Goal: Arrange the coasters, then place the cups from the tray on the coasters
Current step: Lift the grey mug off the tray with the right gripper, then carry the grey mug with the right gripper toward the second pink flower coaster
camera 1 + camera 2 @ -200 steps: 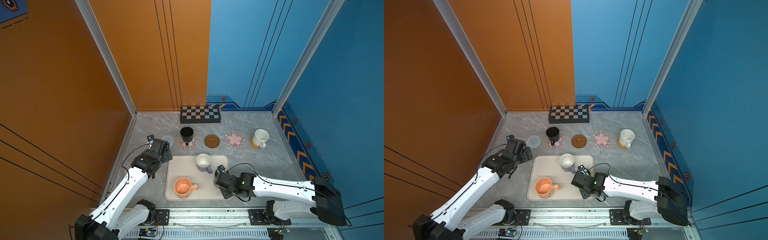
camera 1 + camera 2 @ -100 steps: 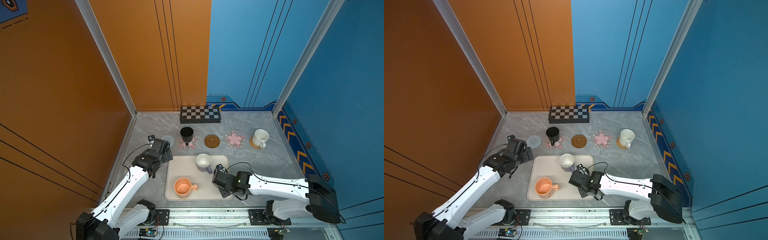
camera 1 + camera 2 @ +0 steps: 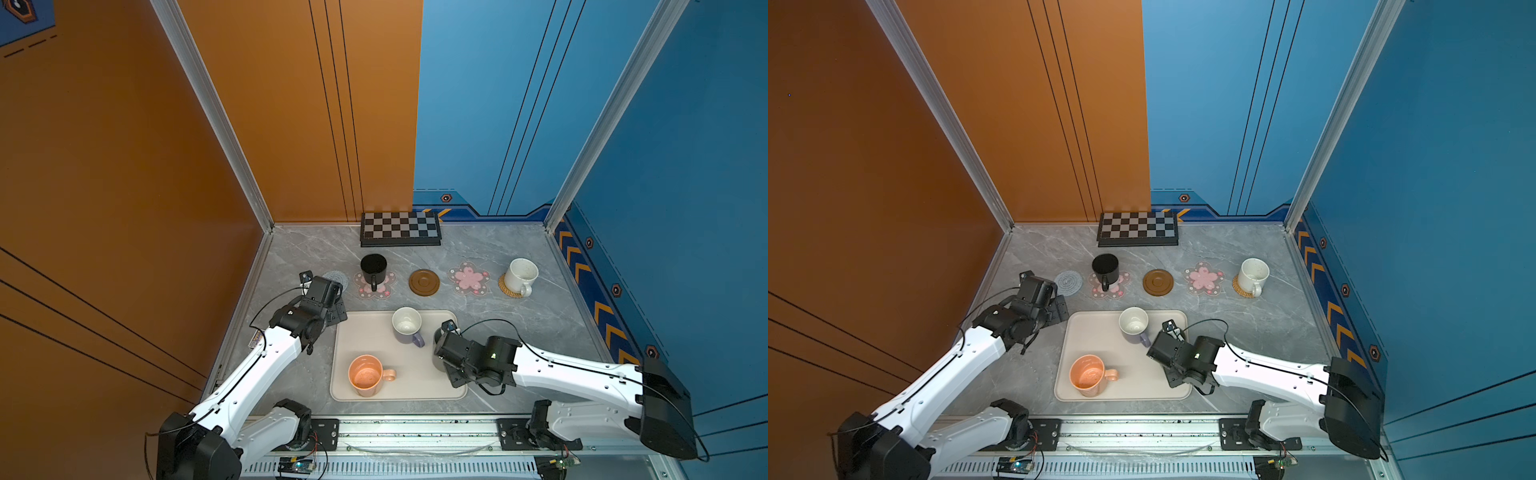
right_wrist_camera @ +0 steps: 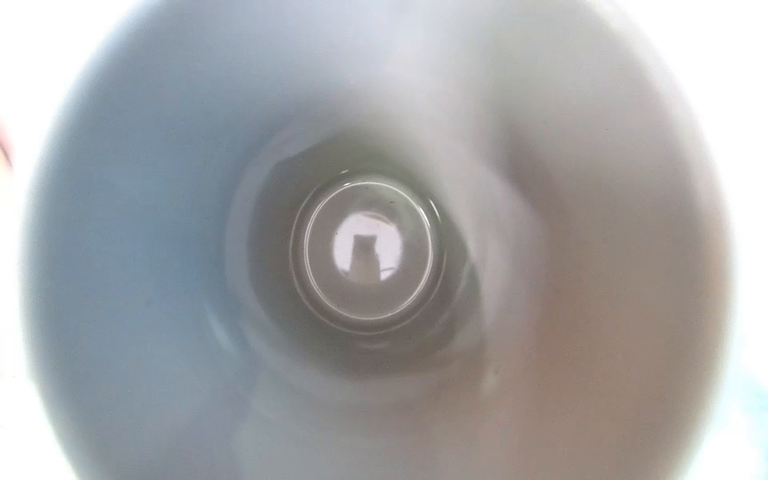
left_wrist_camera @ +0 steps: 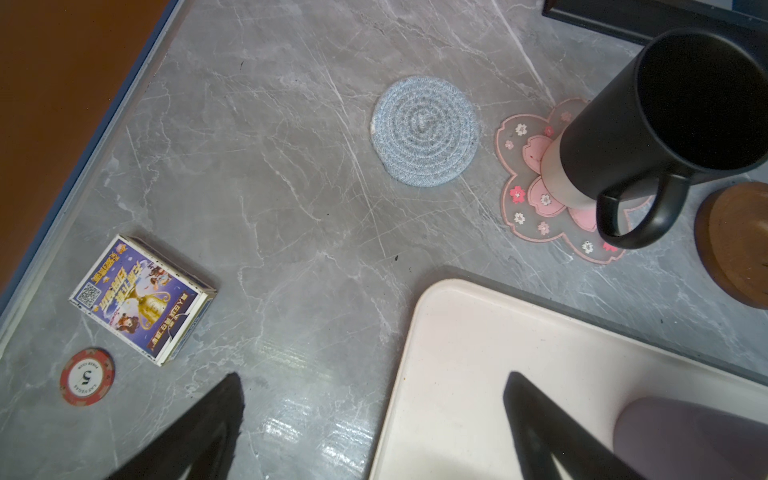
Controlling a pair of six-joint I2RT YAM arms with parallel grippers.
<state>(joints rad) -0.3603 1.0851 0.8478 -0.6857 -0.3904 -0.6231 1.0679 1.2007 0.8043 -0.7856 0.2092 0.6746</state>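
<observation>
Three cups stand in the tray [image 3: 365, 332], which lies at the 6 o'clock side of the grey table [image 3: 519, 332] in both top views. The lavender cup [image 3: 407, 326] is at its 12 o'clock rim, the orange cup [image 3: 366, 376] is near 7 o'clock, and the grey cup [image 4: 365, 257] is at the 3 o'clock rim. The right gripper [image 3: 451, 357] sits directly over the grey cup. Its wrist view looks straight down inside to the glossy bottom, and I cannot tell if the jaws grip the cup.

The checkerboard [image 3: 400, 228] lies at the table's 12 o'clock edge. Between it and the tray five coasters make a row from 9 to 3 o'clock:
- blue-grey coaster [image 5: 426, 131]
- pink coaster [image 3: 388, 286], carrying the black cup [image 3: 373, 268]
- brown coaster [image 3: 424, 282]
- second pink coaster [image 3: 468, 278]
- rattan coaster [image 3: 508, 291], carrying the white cup [image 3: 521, 274]

The left gripper [image 5: 370, 419] hangs released, jaws wide apart, above the tray's 10 o'clock corner. Bare table lies open at 3 o'clock of the tray. Close to the 9 o'clock table edge lie a card box [image 5: 143, 299] and a poker chip [image 5: 86, 376].
</observation>
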